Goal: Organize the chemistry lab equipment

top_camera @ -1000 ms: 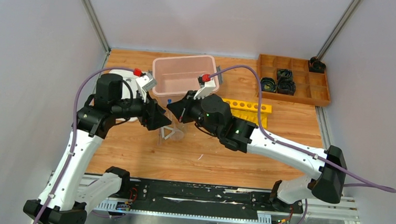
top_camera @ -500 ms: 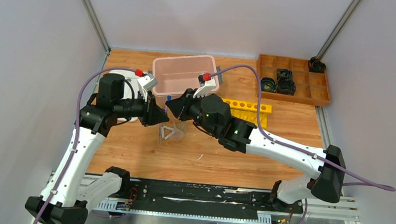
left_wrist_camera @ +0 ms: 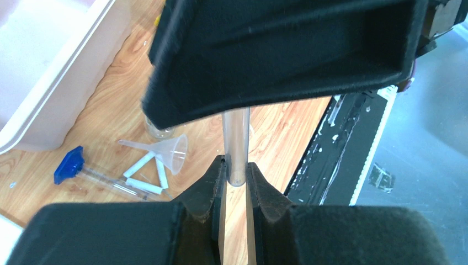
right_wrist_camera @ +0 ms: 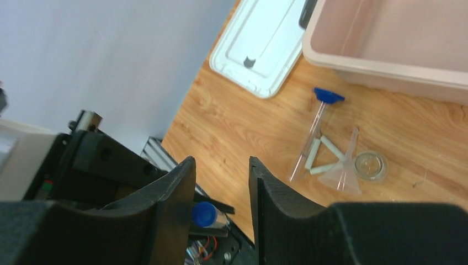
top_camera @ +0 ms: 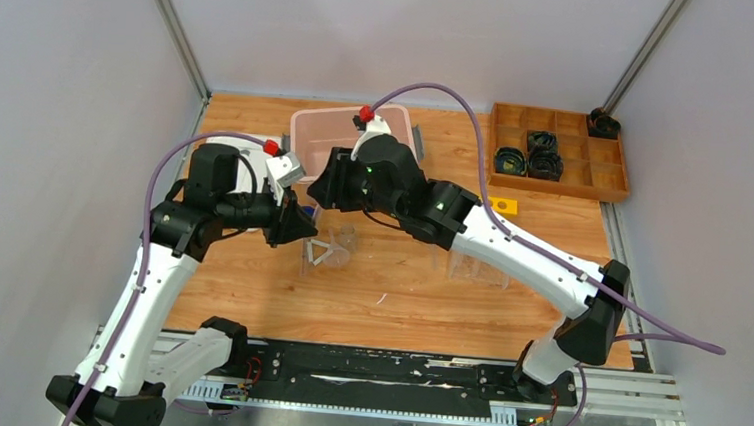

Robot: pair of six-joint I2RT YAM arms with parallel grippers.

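A small clear tube point(left_wrist_camera: 236, 144) stands pinched between the fingers of my left gripper point(left_wrist_camera: 236, 165), which is shut on it; its blue cap point(right_wrist_camera: 205, 214) shows in the right wrist view. My right gripper point(right_wrist_camera: 221, 165) hangs open just above that cap and touches nothing. From above, the left gripper point(top_camera: 304, 225) sits left of the right gripper point(top_camera: 322, 193). On the table below lie a clear funnel point(left_wrist_camera: 172, 154), a small beaker point(right_wrist_camera: 370, 165), a long blue-capped tube point(right_wrist_camera: 328, 97) and a white triangle point(left_wrist_camera: 148, 172). The right arm hides most of the yellow rack point(top_camera: 500, 204).
A pink bin point(top_camera: 343, 135) stands behind the grippers, with a white lid point(top_camera: 219, 150) to its left. A clear rack point(top_camera: 475, 269) sits under the right forearm. The wooden compartment tray point(top_camera: 611, 179) with black rings is at the back right.
My left gripper closed on the tube while the right gripper opened, let it go and drew back toward the pink bin.
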